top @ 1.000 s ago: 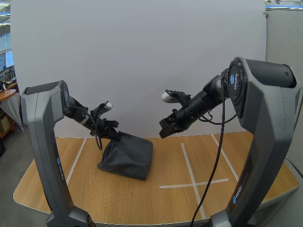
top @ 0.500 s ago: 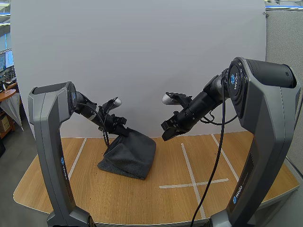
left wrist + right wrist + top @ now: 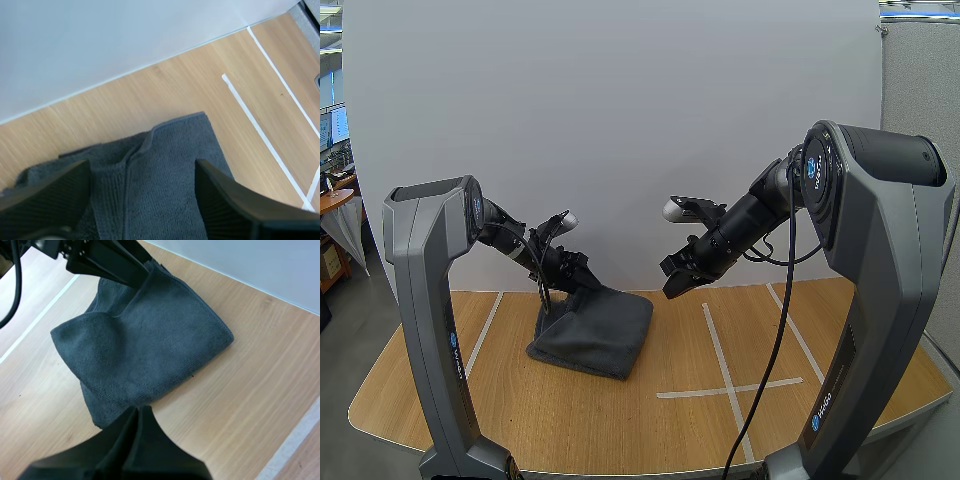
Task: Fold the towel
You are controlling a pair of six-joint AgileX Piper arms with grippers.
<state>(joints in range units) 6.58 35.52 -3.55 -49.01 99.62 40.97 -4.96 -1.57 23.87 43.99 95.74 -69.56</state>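
Nearest first, item by item.

Table: pale wood, rounded front edge. White tape lines form a cross on its right half, and another strip runs along its left side.

Towel: dark grey cloth, lying folded in a loose, uneven heap on the table's left half, well left of the tape cross. Its near edge sits flat on the wood. Its far left corner stands slightly raised. The right wrist view shows the towel in doubled layers with one rounded flap on top.

Left gripper: low at the towel's far left corner. Seen from its own wrist, the left gripper has both fingers standing wide apart. The towel and one of its hemmed folds lie below and between them. Nothing is pinched. Whether the tips touch the cloth cannot be told.

Right gripper: held in the air above the table, to the right of the towel and apart from it. Its fingers lie pressed together as one dark wedge, holding nothing, and point toward the towel's right edge.
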